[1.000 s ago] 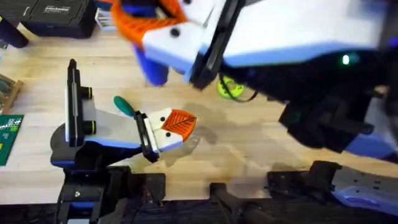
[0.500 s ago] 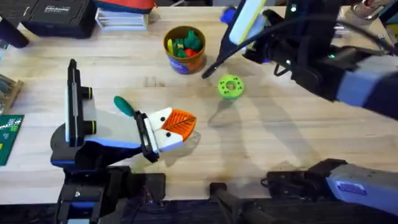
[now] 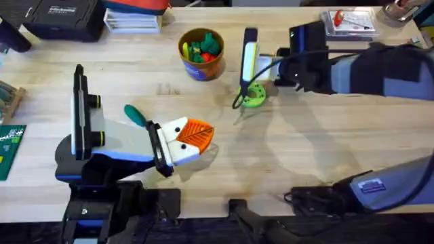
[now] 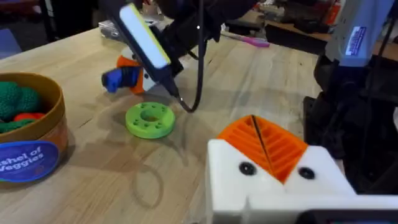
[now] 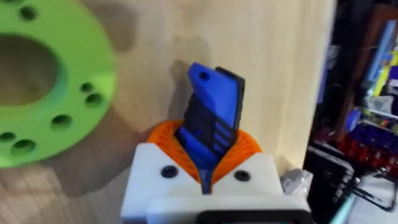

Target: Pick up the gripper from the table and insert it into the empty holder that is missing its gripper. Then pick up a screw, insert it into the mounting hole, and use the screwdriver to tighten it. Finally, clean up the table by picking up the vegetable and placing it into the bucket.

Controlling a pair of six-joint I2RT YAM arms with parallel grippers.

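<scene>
The screwdriver (image 3: 249,57) hangs over the far middle of the counter (image 3: 305,149). In the overhead view it is hidden under the right arm's wrist. In the left wrist view it is the blue thing in the orange fingers, beyond the ring (image 3: 253,95), and I cannot tell whether the tip touches the counter. A thin dark cable loops down from the right arm's wrist camera next to the ring. The right gripper (image 5: 205,165) comes in from 3 o'clock, and its fingers are clamped on a blue part of the screwdriver, which sticks out past the orange pads. The ring lies flat on the counter at 6 o'clock of the screwdriver. The bucket (image 3: 201,54) stands upright at 9 o'clock of the screwdriver, near it but apart. It holds green and orange-red toy vegetables that reach up to its rim. The vegetable (image 3: 134,114) lies on the counter at 7 o'clock of the bucket, well apart from it. Its long axis runs from 10 to 4 o'clock, and its 4 o'clock end is against the left arm's wrist. The left gripper (image 3: 193,135) points toward 3 o'clock, low over the counter, its fingers together with the orange pads meeting.
</scene>
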